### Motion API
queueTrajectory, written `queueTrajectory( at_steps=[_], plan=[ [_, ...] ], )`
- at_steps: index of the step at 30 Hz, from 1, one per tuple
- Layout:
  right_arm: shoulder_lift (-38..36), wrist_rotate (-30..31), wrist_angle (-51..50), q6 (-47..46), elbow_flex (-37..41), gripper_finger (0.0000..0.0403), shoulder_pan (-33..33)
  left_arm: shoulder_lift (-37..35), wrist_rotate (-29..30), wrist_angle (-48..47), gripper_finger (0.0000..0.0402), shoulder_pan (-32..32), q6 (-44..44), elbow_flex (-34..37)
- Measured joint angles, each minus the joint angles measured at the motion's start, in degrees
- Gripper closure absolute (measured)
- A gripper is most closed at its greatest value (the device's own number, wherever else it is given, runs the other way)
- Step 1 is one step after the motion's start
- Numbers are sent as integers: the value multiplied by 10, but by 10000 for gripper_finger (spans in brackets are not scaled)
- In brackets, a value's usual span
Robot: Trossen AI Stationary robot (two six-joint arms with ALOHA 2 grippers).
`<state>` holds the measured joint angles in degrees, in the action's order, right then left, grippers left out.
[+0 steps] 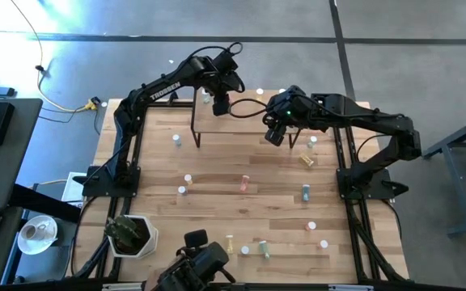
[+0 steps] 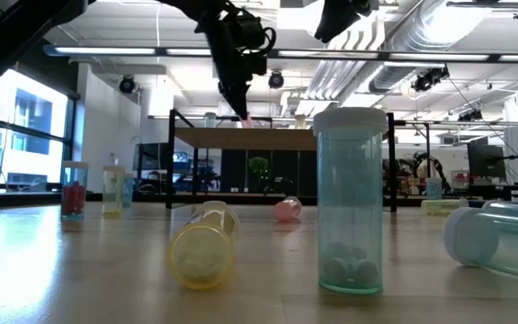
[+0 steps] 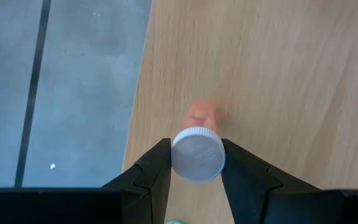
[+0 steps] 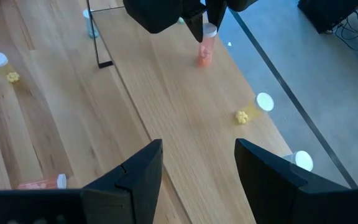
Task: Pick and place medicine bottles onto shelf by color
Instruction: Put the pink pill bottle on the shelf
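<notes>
The shelf [image 1: 241, 121] stands at the table's far middle. My left gripper [image 3: 196, 155] is over the shelf's far left edge, shut on a pink bottle [image 4: 204, 53] with a white cap. Two other white-capped bottles [image 4: 253, 109] [image 4: 303, 160] stand along the shelf's far edge; the first holds yellow pills. My right gripper [image 4: 197, 168] hangs open above the shelf's right part [image 1: 275, 133], with nothing between its fingers. More bottles lie and stand on the table, among them a lying yellow one [image 2: 203, 243] and an upright blue-green one [image 2: 349, 202]. My left gripper pinches the pink bottle's white cap [image 3: 197, 140] between its two fingers, one on each side of the cap. The fingers slant steeply down from above. The bottle hangs nearly upright below them, its base [image 4: 202, 62] at the shelf board; whether it rests there I cannot tell.
The shelf's black legs [image 4: 98, 37] stand on the table. Beyond the shelf's far edge is the grey floor [image 3: 73, 74]. Bottles are scattered over the table's middle and near part [image 1: 245, 184], [image 1: 306, 192]. A white pot [image 1: 132, 236] sits at the near left corner.
</notes>
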<state>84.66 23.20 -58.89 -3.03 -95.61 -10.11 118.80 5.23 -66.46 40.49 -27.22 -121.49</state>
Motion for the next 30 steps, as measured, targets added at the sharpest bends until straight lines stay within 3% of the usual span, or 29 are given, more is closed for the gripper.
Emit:
queueTrajectory(
  at_steps=[30],
  plan=[
    [0,-1,0,0,0,210,0,0,-1,1,283,-1,-6,0]
  ],
)
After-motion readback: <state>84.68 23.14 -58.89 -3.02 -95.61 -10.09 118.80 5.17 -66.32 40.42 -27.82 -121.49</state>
